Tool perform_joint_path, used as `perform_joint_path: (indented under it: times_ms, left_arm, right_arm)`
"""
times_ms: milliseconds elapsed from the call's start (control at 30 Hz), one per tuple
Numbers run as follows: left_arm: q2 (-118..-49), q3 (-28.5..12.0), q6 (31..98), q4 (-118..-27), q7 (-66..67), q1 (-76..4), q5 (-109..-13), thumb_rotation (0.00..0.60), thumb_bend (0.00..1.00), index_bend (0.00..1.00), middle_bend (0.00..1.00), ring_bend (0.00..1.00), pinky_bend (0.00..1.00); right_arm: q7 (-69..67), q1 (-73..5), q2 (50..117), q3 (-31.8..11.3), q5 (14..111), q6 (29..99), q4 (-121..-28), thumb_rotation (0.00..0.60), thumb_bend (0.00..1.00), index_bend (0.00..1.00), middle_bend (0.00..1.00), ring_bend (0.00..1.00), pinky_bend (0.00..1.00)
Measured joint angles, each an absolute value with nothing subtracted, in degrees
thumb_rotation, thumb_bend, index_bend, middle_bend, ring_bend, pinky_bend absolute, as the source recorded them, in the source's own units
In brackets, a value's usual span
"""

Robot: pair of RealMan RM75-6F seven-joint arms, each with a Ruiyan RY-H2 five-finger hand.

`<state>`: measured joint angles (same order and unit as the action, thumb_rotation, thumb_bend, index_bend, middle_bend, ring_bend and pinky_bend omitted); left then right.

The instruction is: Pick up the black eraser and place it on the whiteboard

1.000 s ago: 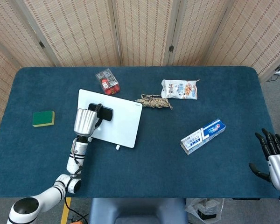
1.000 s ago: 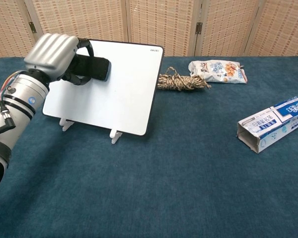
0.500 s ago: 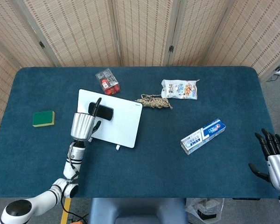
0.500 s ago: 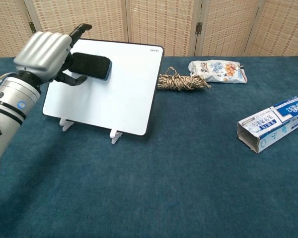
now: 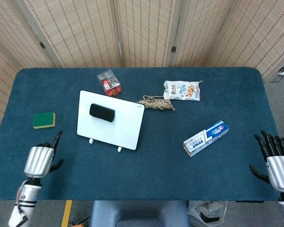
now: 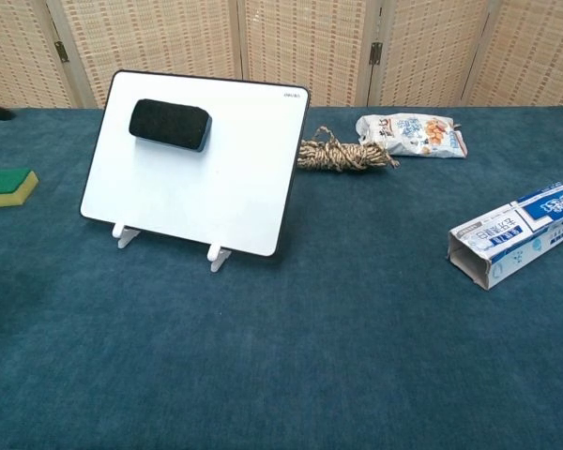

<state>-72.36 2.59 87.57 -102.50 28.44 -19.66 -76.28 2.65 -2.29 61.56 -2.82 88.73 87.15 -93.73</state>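
Whiteboard (image 6: 197, 178) is seen propped at a tilt on two small white feet on the blue surface (image 5: 151, 170), and the black eraser (image 6: 170, 124) is stuck on its upper left part, touched by neither hand. Left hand (image 5: 39, 160) is seen only in the head view, low near the front left edge of the surface, well apart from the whiteboard; its index finger and thumb are stretched out and nothing is held. Its forearm is cut off by the bottom of that view. Right hand (image 5: 276, 162) is found at the front right corner, over the edge of the surface, with its dark fingers (image 5: 269, 143) fanned apart and empty; its wrist is cropped by the frame. Neither hand can be made out in the chest view, apart from a dark blur at the left edge that cannot be identified. Green sponge (image 5: 44, 119) is partly cut off at the left in the chest view. Coil of rope (image 6: 342, 155) lies just beside the whiteboard's right edge. Print on the snack bag (image 6: 410, 134) is too small to be read. Small red packet (image 5: 109, 82) is hidden behind the whiteboard in the chest view.
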Motion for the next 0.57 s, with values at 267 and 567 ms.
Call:
perform_joint_path:
  times_ms: [267,567]
  left_arm:
    - [-67.01,6.53,96.21,-103.20,20.65,-7.03,-76.96,0.600,0.23,0.00,0.25,0.28,0.40]
    - [-69.08,5.48,101.23,-97.64,20.25,-0.18,-78.35,0.600,0.23,0.00,0.11,0.11,0.24]
  right_arm:
    - [3.75,-3.13,61.81,-3.25,87.36,85.59,-94.00,0.600,0.27,0.00,0.00,0.01,0.01]
    - [4.68,-3.16,62.09,-2.93,87.90,85.78,-94.23,0.600,0.27,0.00,0.00,0.02,0.01]
